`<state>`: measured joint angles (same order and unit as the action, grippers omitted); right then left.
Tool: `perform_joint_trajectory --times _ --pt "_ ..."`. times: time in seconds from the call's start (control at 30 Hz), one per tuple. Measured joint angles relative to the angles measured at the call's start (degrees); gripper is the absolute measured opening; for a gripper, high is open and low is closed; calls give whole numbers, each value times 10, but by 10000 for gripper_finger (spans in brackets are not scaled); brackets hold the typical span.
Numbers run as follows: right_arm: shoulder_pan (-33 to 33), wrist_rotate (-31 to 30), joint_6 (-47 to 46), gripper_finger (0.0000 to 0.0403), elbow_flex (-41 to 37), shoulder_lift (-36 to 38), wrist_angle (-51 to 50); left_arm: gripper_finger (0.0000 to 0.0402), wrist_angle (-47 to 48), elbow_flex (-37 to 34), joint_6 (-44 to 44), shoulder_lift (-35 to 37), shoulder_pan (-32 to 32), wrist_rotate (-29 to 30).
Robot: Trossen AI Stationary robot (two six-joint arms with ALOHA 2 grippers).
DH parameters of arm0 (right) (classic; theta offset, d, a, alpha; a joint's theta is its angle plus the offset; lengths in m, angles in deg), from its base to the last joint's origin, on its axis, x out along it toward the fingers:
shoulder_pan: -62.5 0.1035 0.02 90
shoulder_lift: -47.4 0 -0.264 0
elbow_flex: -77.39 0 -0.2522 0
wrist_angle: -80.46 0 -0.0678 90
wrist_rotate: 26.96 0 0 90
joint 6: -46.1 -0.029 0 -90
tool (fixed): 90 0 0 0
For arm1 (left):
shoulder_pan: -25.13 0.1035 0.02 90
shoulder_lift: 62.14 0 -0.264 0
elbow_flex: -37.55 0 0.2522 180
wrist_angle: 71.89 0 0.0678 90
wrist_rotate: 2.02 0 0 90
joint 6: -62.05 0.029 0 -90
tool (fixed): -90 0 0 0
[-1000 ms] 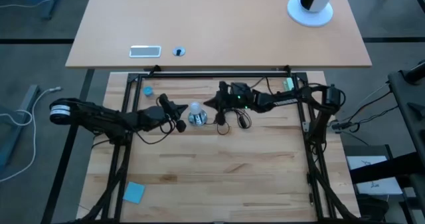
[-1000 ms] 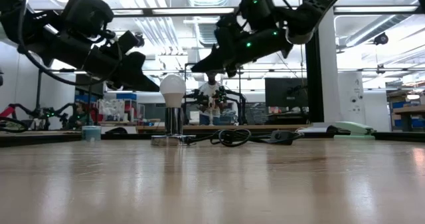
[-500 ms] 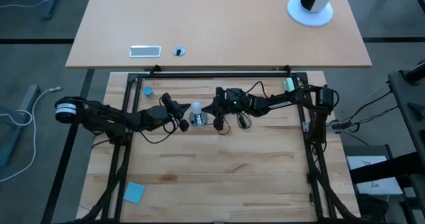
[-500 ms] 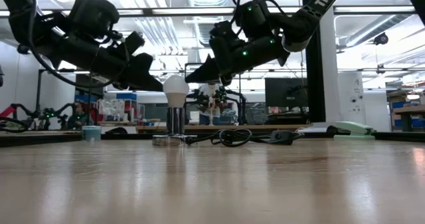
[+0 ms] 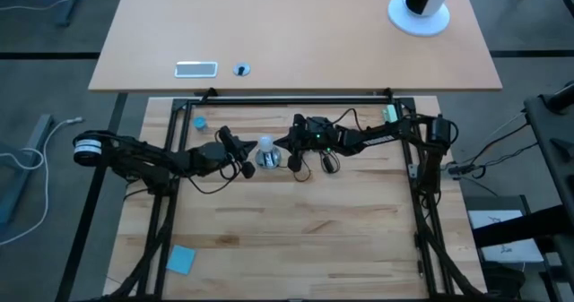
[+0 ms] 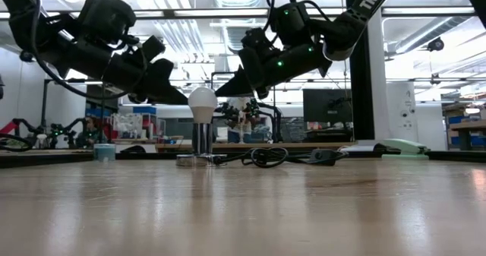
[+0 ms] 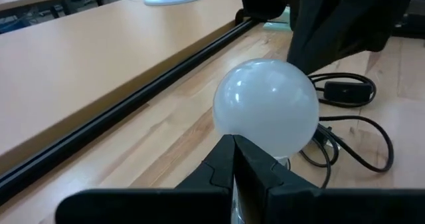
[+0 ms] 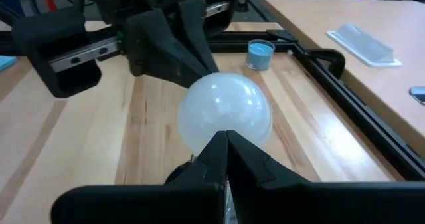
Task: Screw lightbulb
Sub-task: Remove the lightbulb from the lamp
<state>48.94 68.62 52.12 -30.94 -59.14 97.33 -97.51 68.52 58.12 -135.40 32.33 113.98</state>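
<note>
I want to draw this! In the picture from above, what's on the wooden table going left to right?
Small blue round cap → left hand → white frosted lightbulb → right hand → coiled black cord.

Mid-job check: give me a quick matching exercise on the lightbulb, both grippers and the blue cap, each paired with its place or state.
Things:
1. lightbulb
2. left gripper
3. right gripper
4. blue cap

Places or states:
A. near the table's far left corner
B. upright in the silver socket
C. shut, on the bulb's right side
D. shut, on the bulb's left side

Pairs: 1-B, 2-D, 3-C, 4-A
</note>
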Motion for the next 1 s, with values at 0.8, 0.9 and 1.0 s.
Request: perform_joint_trajectory --times 0.8,0.9,1.0 --pt "-3 -60 35 2 -2 53 -92 0 29 0 -16 30 -30 30" --pt "3 14 20 2 -7 60 -87 0 23 0 25 36 -24 89" --pt "20 50 6 2 -10 46 -56 0 18 3 59 32 3 89"
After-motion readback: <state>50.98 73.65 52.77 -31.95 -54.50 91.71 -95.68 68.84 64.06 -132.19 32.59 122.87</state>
